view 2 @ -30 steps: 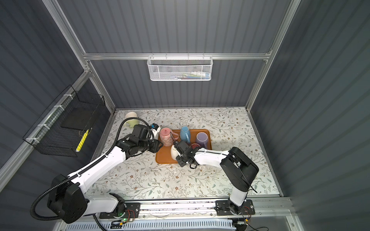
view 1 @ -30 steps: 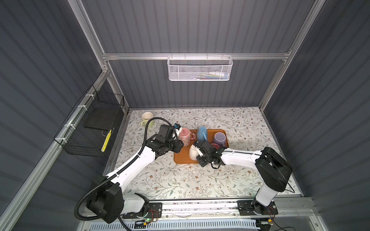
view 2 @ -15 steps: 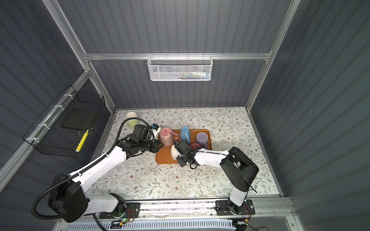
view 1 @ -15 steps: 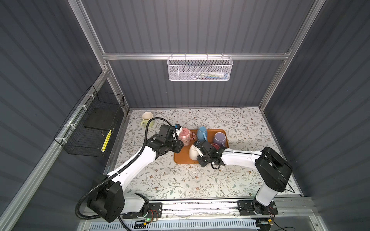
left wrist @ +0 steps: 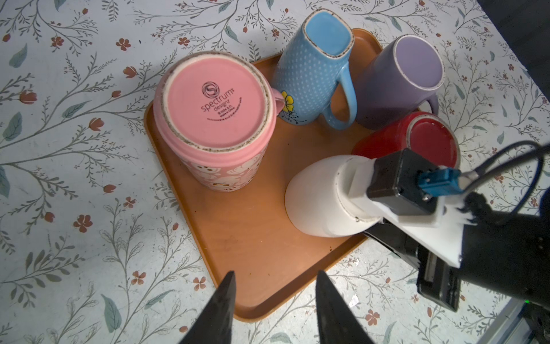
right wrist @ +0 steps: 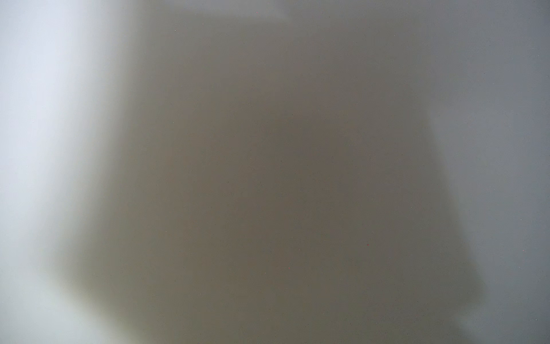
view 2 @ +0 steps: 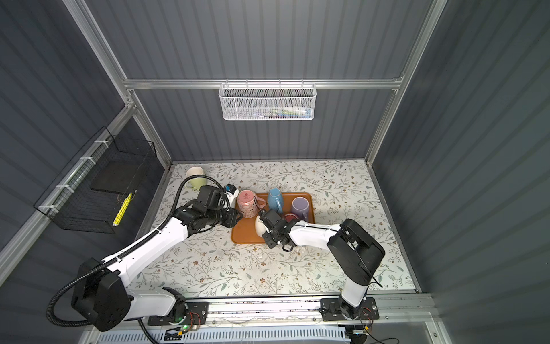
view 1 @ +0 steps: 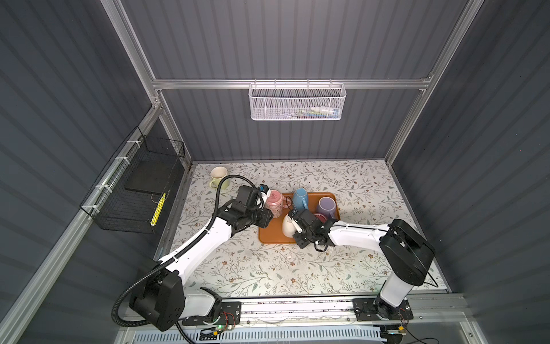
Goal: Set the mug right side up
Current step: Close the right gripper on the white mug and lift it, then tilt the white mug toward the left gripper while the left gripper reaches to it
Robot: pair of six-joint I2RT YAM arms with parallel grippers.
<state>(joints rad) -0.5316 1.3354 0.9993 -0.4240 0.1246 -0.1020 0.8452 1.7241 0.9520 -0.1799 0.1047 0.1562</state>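
Since one second ago the arms have almost not moved, but the right jaws have closed down narrow. They sit at the white mug [left wrist: 315,193] and I judge that they grip it, though the contact place is hidden under the wrist camera. This mug stands bottom-up on the near part of the orange tray [left wrist: 253,238], which lies on the bench [view 1: 268,268]. The right wrist view is only a grey blur and gives no help. The left jaws hang partly open and empty over the near corner of the tray.

Just to the right of the white mug is the red mug [left wrist: 387,140], touching it or nearly so, and turning the white mug could knock it. Farther back the pink mug [left wrist: 214,98], blue mug [left wrist: 309,77] and purple mug [left wrist: 395,86] stand bottom-up, close together.

The glaze looks smooth. With so narrow a hold the mug may slip or swing during the lift, drop on the tray, or strike the left jaws.
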